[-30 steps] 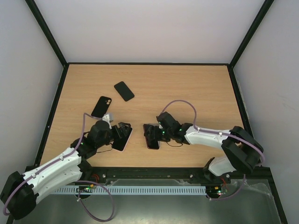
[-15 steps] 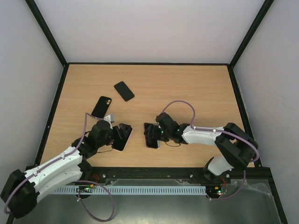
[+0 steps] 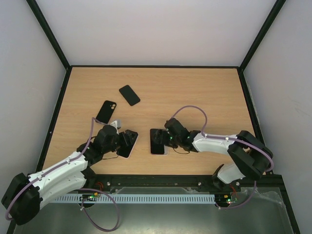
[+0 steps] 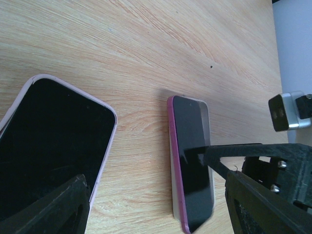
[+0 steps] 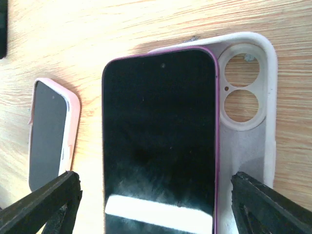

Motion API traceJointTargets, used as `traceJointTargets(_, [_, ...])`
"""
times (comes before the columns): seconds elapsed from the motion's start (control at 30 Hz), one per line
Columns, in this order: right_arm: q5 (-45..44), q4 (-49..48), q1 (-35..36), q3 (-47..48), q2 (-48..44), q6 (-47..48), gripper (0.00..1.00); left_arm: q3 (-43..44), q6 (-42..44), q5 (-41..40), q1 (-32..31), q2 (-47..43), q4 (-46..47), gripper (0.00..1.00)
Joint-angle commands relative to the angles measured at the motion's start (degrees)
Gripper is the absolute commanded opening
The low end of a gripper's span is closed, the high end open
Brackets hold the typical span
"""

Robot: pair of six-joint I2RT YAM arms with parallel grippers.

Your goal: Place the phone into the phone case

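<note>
One purple-edged phone [image 5: 158, 136] lies partly over the white phone case [image 5: 246, 151].

Pale wood grain across the table [image 5: 122, 24], smooth and matt, with fine darker streaks. Glossy black glass on the phone [image 5: 158, 131], mirroring a bright patch near its lower end; thin purple rim with a slight sheen. Matt white case [image 5: 246, 146], like soft rubbery plastic, faintly mottled on the inside. Pink phone [image 5: 48, 131] alongside: satin pink shell, shiny dark screen. Dull black plastic on the fingers [image 5: 44, 207] of the right pincer [image 5: 155, 178], slightly grainy. From above, smooth white plastic shells on the arms [image 3: 58, 173], with matt black plastic at the joints and wrists
</note>
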State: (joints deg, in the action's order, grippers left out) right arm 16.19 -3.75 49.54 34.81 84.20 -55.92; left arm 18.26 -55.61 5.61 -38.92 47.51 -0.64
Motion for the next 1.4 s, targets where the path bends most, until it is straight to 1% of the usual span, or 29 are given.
traceJointTargets(0.0, [-0.3, -0.3, 0.2, -1.3, -3.6, -2.1, 0.84, 0.3, 1.1, 1.7, 0.2, 1.1, 1.5, 0.75])
traceJointTargets(0.1, [-0.4, 0.4, 0.2, -1.4, -5.2, -2.2, 0.88, 0.3, 1.5, 2.6, 0.2, 1.7, 2.3, 0.73])
traceJointTargets(0.2, [-0.8, 1.3, 0.2, -1.5, -6.8, -1.1, 0.86, 0.2, 1.5, 3.4, 0.1, 2.4, 3.3, 0.70])
traceJointTargets(0.27, [-1.9, 1.9, 0.1, -1.9, -7.4, -0.2, 0.83, 0.0, 1.5, 4.0, -0.2, 3.2, 4.6, 0.65])
traceJointTargets(0.37, [-3.9, 3.8, 0.1, -2.1, -7.4, 0.7, 0.73, 0.0, 1.3, 4.2, -0.8, 5.4, 6.7, 0.58])
traceJointTargets(0.5, [-6.0, 5.2, -0.1, -3.1, -7.3, 1.4, 0.57, 0.9, 1.0, 4.7, -2.1, 9.7, 10.0, 0.55])
traceJointTargets(0.6, [-5.8, 4.0, -0.4, -4.6, -7.3, 1.4, 0.49, 2.3, 1.0, 4.0, -3.5, 14.2, 11.7, 0.55])
traceJointTargets(0.77, [-6.0, 2.9, -1.1, -6.4, -7.5, 1.7, 0.44, 5.3, 1.2, 4.0, -5.6, 21.4, 14.3, 0.55])
traceJointTargets(0.93, [-4.7, 0.6, -2.4, -8.3, -6.5, 2.1, 0.42, 7.4, 1.1, 3.4, -7.7, 26.7, 16.9, 0.52])
traceJointTargets(1.03, [-3.5, -1.2, -2.5, -9.2, -5.6, 2.1, 0.41, 8.2, 1.0, 2.9, -8.4, 29.7, 18.0, 0.48])
traceJointTargets(1.23, [-1.2, -4.5, -2.5, -10.6, -4.8, 2.0, 0.32, 8.7, 0.3, 2.3, -9.5, 34.5, 20.6, 0.43])
traceJointTargets(1.37, [-1.0, -5.2, -2.5, -11.0, -5.0, 1.7, 0.27, 9.6, 0.2, 2.0, -10.3, 37.4, 20.9, 0.36])
